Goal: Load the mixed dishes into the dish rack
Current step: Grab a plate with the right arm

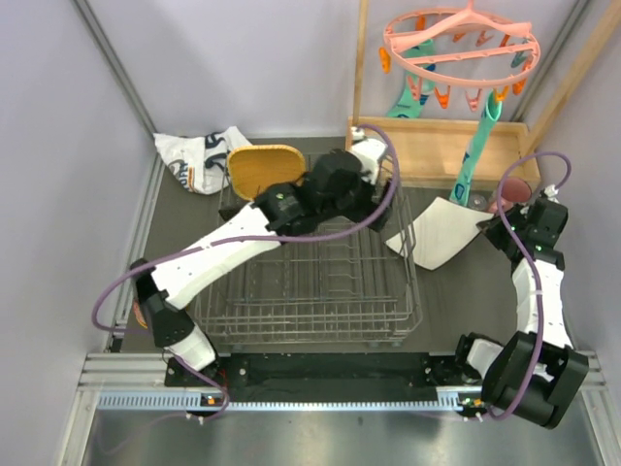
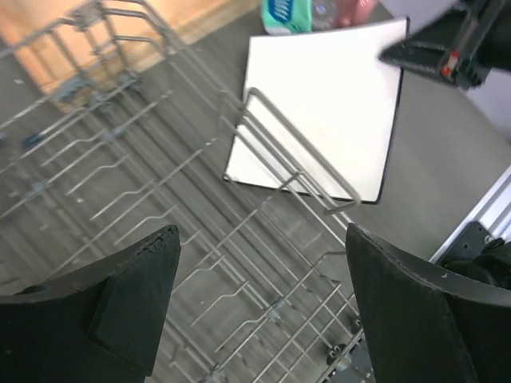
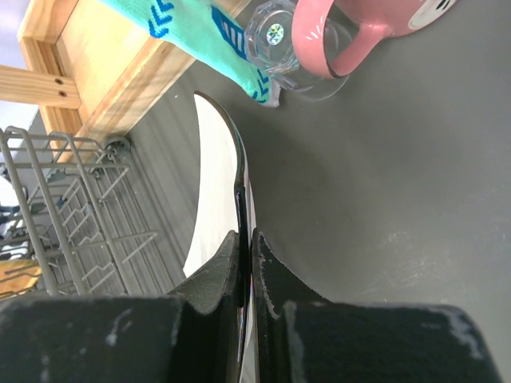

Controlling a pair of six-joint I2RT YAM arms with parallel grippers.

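- We see the large grey wire dish rack (image 1: pixel 320 291) in the middle of the tabletop, reaching toward the near edge
- The yellow wooden rounded-square plate (image 1: pixel 262 170) is at the rack's far-left corner and looks to stand among the prongs, with a dark dish in front of it, so we judge at least two dishes loaded
- Our right gripper (image 3: pixel 245 239) has its fingers pressed tight on the edge of the square plate with a pale face and black rim (image 1: pixel 444 233)
- This plate is tilted between the rack's right side and the right edge of the tabletop, one corner just beside the rack; we cannot tell whether it is clear of the surface
- Our left gripper (image 2: pixel 262 235) hangs over the right part of the rack with its fingers spread wide and nothing between them
- The pink cup (image 3: pixel 375 16) and the small clear glass (image 3: pixel 275 36) sit close together near the right edge, in front of the light wooden tray (image 1: pixel 427 150) at the far-right corner, with a teal sock (image 3: pixel 184 20) hanging down beside the glass
- We judge the task at an early stage: at least two dishes are in, another is in hand beside the rack, and the cup and glass wait
- We cannot see the bowls clearly; an orange-brown shape at the left edge is mostly hidden under the left arm
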